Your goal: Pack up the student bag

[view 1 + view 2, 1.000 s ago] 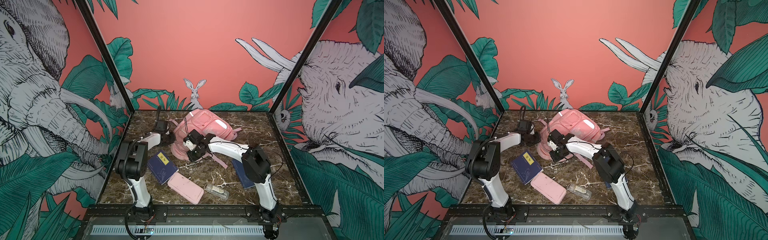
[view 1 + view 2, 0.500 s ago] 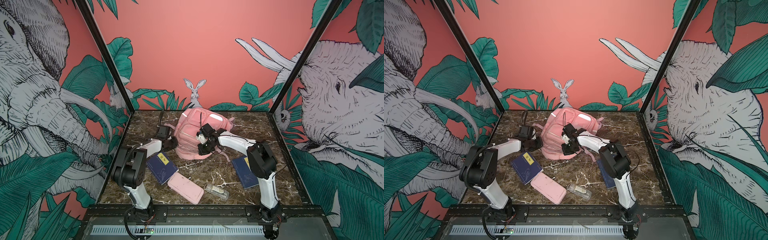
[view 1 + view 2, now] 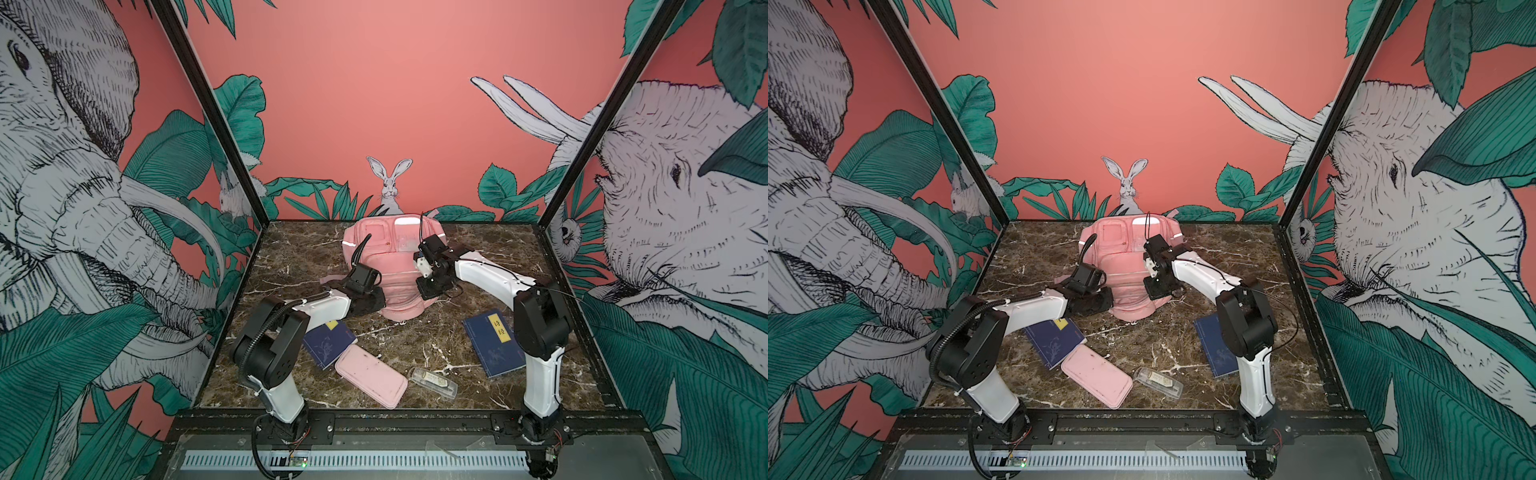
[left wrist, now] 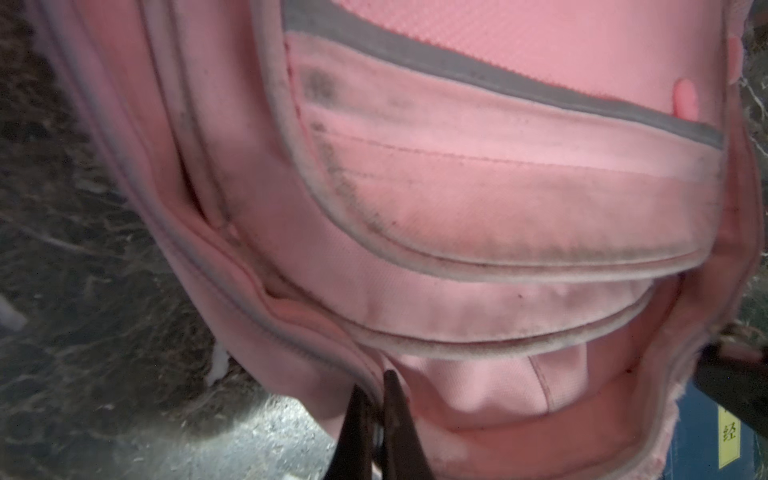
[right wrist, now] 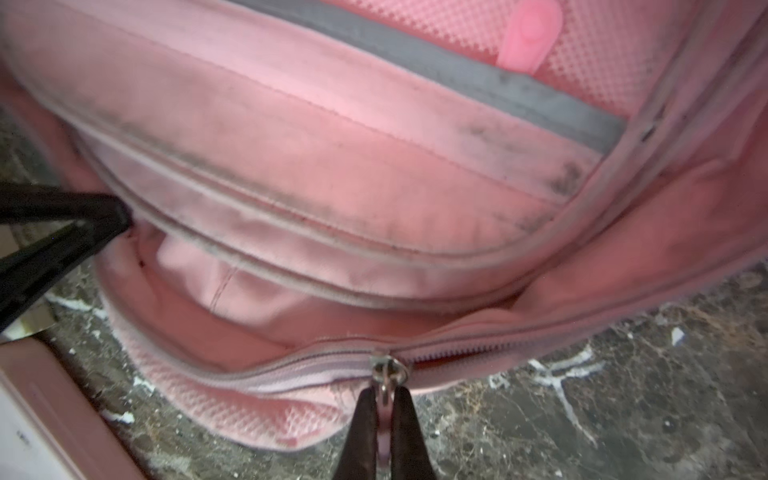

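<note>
The student bag point(image 3: 392, 257) point(image 3: 1129, 257) is a large pink backpack lying at the back middle of the marble table, its zipped mouth turned toward the front. My left gripper point(image 4: 376, 384) is shut on the fabric rim of the bag beside the zipper; in both top views it sits at the bag's left lower side point(image 3: 380, 303) point(image 3: 1109, 300). My right gripper point(image 5: 384, 395) is shut on the metal zipper pull point(image 5: 388, 371), at the bag's right lower side point(image 3: 428, 291) point(image 3: 1156, 291). The main compartment gapes open, showing pink lining point(image 5: 232, 316).
A blue book point(image 3: 330, 343) lies front left, partly under the left arm. Another blue book point(image 3: 492, 343) lies on the right by the right arm. A flat pink pencil pouch point(image 3: 370, 374) and a clear plastic case point(image 3: 432, 382) lie near the front edge.
The bag has been swung round nearly in place, its mouth now facing front. Both grippers moved with it, still shut. The right arm swung right, uncovering the right-hand blue book.
</note>
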Robot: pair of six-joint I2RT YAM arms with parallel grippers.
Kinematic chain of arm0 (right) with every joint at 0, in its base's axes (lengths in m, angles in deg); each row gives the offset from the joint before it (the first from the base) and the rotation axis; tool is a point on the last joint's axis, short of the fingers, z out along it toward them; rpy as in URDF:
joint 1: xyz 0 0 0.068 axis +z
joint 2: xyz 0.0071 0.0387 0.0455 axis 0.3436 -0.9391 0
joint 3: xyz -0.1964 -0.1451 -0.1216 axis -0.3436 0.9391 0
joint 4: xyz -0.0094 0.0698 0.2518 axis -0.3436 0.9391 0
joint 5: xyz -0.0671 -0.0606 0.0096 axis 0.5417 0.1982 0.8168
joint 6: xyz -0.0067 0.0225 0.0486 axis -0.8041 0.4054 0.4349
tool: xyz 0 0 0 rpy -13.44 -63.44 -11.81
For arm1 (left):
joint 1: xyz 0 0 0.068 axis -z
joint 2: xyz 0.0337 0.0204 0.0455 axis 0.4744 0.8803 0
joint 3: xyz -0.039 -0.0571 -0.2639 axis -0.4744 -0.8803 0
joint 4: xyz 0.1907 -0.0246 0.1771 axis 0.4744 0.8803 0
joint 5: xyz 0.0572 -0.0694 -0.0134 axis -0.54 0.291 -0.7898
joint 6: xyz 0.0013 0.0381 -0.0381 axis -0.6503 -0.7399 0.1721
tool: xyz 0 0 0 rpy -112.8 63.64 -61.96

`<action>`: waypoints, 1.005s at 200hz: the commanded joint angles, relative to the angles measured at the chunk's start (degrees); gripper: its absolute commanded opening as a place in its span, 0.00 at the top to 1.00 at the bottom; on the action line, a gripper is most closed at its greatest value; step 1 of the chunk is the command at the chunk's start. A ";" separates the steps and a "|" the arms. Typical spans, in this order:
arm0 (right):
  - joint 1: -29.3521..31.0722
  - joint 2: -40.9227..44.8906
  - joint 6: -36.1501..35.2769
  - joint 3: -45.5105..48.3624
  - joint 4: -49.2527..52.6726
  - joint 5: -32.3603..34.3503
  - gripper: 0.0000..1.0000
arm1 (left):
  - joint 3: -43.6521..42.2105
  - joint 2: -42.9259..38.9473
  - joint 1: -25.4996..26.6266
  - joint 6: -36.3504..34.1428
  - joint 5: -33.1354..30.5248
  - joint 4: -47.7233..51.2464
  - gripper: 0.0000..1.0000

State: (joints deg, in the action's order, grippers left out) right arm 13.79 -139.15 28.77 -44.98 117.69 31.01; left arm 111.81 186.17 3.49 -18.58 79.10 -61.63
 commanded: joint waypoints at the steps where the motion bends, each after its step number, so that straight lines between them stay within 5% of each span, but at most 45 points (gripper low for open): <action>1: 0.90 3.98 -1.68 1.83 1.39 -4.67 1.00 | 2.60 2.15 0.53 0.23 1.60 0.35 1.00; 84: 10.77 -2.18 4.62 -3.27 -3.06 -11.53 1.00 | 8.01 5.69 0.79 2.85 4.15 -2.08 1.00; 141: 10.69 -4.23 8.27 -2.93 -7.47 -7.82 1.00 | 5.91 1.44 0.56 1.27 2.18 -0.36 1.00; 159: 9.27 -1.85 8.95 0.97 -9.48 -7.62 1.00 | 5.64 -1.02 -0.77 -1.02 1.19 2.29 0.89; 188: 7.95 1.53 8.92 5.62 -10.78 -7.55 1.00 | 6.78 -3.72 -5.01 -5.38 -0.13 5.95 0.53; 201: 7.70 3.04 9.02 7.69 -11.40 -7.46 1.00 | 9.10 -3.42 -7.06 -7.65 -0.38 7.72 0.46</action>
State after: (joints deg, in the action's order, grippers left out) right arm 22.40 -140.24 37.21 -40.21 108.29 23.62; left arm 117.95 185.58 0.26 -21.49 80.17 -57.98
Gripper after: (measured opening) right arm 0.049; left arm 0.485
